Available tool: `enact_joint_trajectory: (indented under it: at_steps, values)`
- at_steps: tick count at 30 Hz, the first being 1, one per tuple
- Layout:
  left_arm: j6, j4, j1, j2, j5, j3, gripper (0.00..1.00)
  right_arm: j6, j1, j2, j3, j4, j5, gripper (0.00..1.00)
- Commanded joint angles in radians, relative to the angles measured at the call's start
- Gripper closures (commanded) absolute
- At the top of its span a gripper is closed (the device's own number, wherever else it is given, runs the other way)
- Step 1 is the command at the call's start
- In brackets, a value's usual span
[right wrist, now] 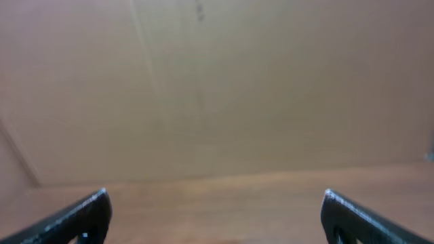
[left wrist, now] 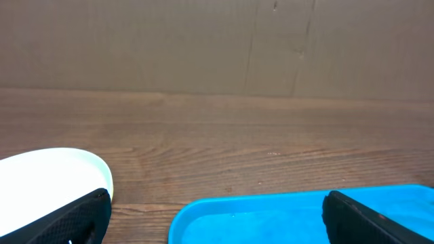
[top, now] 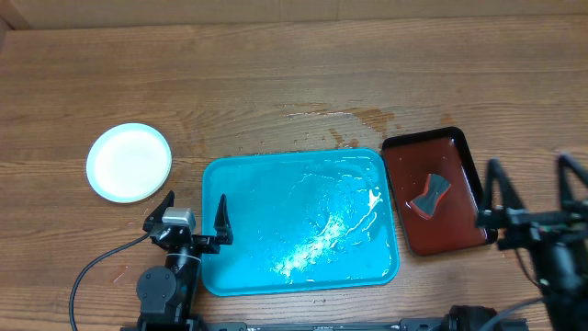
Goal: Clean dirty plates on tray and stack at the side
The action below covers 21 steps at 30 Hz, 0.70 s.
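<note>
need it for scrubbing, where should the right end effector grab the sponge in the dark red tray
Take the sponge across its pinched waist, coming straight down from above. It lies flat and diagonal in the dark red tray, and the middle looks narrowest, so a pinch should seat there. The right end effector is nearest and open.

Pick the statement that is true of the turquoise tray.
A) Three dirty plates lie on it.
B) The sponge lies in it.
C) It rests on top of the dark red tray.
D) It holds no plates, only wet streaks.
D: the overhead view shows the turquoise tray bare except for wet streaks. The white plate sits off it on the wooden table, and the sponge lies in the separate dark red tray beside it.
</note>
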Motion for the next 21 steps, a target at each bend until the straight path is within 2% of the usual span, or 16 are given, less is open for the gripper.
enact_joint_trajectory:
  at_steps: [1,9,14,21]
  values:
    - [0.027,-0.001,-0.006,-0.011,0.011,-0.004,0.00,0.002,0.005,-0.076,-0.150,0.116,-0.115,0.00]
    - [0.026,-0.001,-0.006,-0.011,0.011,-0.004,0.00,0.031,0.005,-0.208,-0.493,0.434,-0.188,0.00]
    - [0.027,-0.001,-0.006,-0.011,0.011,-0.004,0.00,0.031,0.005,-0.293,-0.642,0.529,-0.177,0.00]
    - [0.026,-0.001,-0.006,-0.011,0.011,-0.004,0.00,0.031,0.006,-0.384,-0.752,0.570,-0.173,0.00]
